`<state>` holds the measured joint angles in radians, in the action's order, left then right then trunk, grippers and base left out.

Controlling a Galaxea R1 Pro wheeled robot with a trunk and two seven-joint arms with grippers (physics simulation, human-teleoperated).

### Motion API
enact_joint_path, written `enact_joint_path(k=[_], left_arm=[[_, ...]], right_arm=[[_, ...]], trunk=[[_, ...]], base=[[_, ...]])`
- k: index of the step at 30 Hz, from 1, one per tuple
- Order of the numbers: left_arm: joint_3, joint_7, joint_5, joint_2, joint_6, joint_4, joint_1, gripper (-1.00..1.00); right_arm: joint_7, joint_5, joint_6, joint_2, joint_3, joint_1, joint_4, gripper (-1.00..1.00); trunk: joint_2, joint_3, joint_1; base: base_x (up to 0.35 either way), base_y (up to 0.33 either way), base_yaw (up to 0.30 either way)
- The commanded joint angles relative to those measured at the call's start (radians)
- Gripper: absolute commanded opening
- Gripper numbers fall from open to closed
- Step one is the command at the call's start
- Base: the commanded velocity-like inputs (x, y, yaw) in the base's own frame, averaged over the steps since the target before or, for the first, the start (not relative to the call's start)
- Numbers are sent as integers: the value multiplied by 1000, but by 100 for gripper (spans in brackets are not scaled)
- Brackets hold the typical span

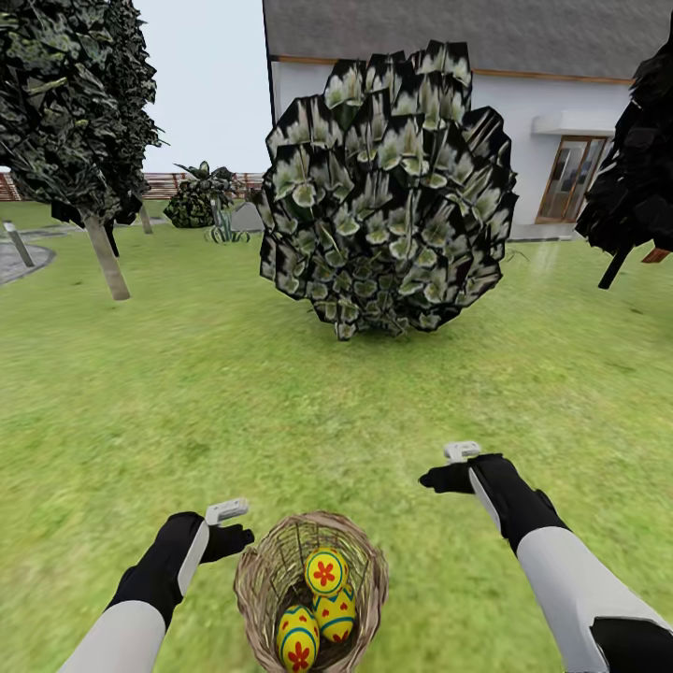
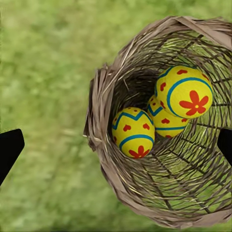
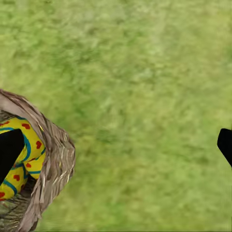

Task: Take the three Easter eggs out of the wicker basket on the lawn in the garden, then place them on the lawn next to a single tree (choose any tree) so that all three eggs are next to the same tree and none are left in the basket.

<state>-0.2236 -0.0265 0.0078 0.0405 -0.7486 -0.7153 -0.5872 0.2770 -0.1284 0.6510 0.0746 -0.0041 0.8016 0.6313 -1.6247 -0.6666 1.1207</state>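
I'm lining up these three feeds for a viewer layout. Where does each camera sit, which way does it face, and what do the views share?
Head view: on the robot's head, facing forward and down over the lawn toward a leafy bush; both arms, the left gripper and the right gripper show.
Left wrist view: on the left arm, looking down into the wicker basket; dark jaw tips at both side edges.
Right wrist view: on the right arm, looking down at grass beside the basket; dark jaw tips at both edges.
Shared: all three show the basket and the Easter eggs.
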Motion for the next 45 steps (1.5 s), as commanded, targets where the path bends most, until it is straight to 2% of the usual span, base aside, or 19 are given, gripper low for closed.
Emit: enact_joint_path(k=[1, 4, 5, 6, 7, 11, 16, 27, 32, 43, 45], left_arm=[[1, 0, -2, -1, 10, 38, 0, 100], [2, 0, -3, 0, 65, 93, 0, 100], [2, 0, -3, 1, 85, 107, 0, 100], [3, 0, -3, 1, 93, 112, 0, 100], [3, 0, -3, 2, 102, 117, 0, 100], [3, 0, -3, 4, 107, 121, 0, 100], [3, 0, -3, 3, 107, 118, 0, 100], [3, 0, -4, -1, 107, 107, -6, 100], [3, -1, -4, -4, 107, 99, -9, 100], [6, -1, -5, -3, 106, 102, -10, 100], [6, -1, -5, -3, 106, 102, -10, 100]], right_arm=[[35, 31, -8, 10, -34, 0, 1, 100], [191, 53, -37, 55, -77, 0, 0, 100], [273, 56, -42, 77, -101, 0, 1, 100], [325, 57, -44, 91, -120, 0, 2, 100], [408, 59, -43, 116, -154, 0, 5, 100], [487, 60, -41, 135, -181, 6, 12, 100], [581, 62, -41, 132, -184, 6, 16, 100], [606, 61, -42, 131, -181, 4, 15, 100], [607, 60, -42, 131, -180, 4, 15, 100], [605, 59, -42, 132, -178, 4, 13, 100], [605, 59, -42, 132, -178, 4, 13, 100]], trunk=[[-7, -3, 4], [-28, -13, 15], [-35, -16, 19], [-42, -19, 23], [-49, -22, 27], [-77, -35, 42], [-112, -50, 61], [-189, -85, 104], [-189, -85, 104], [-189, -85, 104], [-203, -91, 111]], base=[[0, 0, 0], [0, 0, 0], [0, 0, 0], [0, 0, 0], [0, 0, 0], [0, 0, 0], [0, 0, 0], [0, 0, 0], [0, 0, 0], [191, 0, 0], [8, 0, 0]])
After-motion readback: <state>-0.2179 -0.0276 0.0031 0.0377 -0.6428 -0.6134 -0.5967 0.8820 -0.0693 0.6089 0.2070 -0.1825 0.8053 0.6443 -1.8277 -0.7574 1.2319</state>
